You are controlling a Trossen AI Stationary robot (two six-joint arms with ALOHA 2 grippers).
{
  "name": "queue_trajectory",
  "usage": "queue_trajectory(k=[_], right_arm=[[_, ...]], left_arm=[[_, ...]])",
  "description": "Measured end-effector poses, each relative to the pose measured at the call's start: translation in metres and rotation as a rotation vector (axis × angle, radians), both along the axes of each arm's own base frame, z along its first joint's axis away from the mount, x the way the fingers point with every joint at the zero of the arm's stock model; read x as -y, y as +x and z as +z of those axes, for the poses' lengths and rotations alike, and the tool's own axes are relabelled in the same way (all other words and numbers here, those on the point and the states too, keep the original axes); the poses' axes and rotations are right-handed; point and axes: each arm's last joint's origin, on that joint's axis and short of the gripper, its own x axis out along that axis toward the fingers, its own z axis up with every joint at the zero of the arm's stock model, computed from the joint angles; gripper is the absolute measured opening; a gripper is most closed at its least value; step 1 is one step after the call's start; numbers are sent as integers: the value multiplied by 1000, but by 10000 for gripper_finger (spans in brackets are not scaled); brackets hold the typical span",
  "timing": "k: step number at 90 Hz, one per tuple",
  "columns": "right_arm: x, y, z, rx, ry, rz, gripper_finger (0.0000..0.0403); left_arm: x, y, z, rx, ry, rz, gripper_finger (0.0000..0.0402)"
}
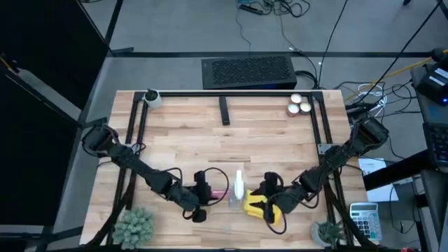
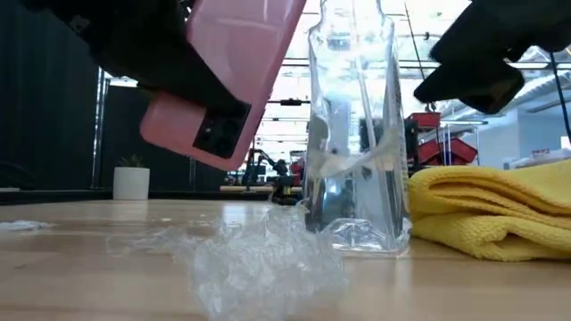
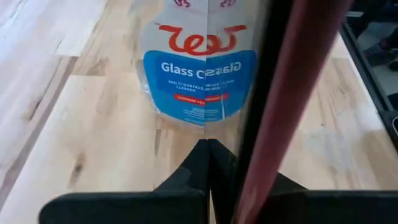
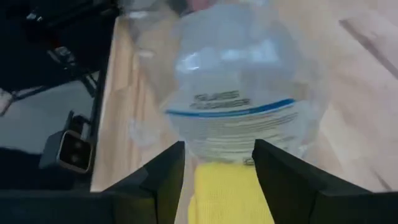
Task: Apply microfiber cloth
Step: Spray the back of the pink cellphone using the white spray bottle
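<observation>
Fingers of the right gripper (image 4: 217, 180) stand spread just above the microfiber cloth (image 4: 231, 196), which lies folded on the table (image 1: 182, 140) beside the spray bottle (image 1: 239, 187). The left gripper (image 1: 203, 190) pinches a pink phone (image 2: 234, 67) aloft. The pick-up step is at hand; next the spread fingers must descend and pinch the cloth.

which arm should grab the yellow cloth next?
Right, probably. The right gripper hovers open directly over the microfiber cloth, which lies on its side of the spray bottle. The left gripper is shut on the pink phone, held above the table.
</observation>
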Motion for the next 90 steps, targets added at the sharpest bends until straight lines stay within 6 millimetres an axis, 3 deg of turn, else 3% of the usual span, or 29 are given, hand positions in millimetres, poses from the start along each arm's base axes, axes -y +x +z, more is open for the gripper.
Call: queue_trajectory(k=[28,50,76,90], right_arm=[[-1,1,1,12,15,1,257],[0,2,1,17,15,-4,265],[1,3,1,1,93,-18,267],[-1,2,1,-5,129,-25,295]], left_arm=[[2,-2,1,2,2,-3,9],[-1,-4,17,45,-16,-5,9],[-6,-2,19,52,26,-9,9],[-6,-2,19,51,27,-6,9]])
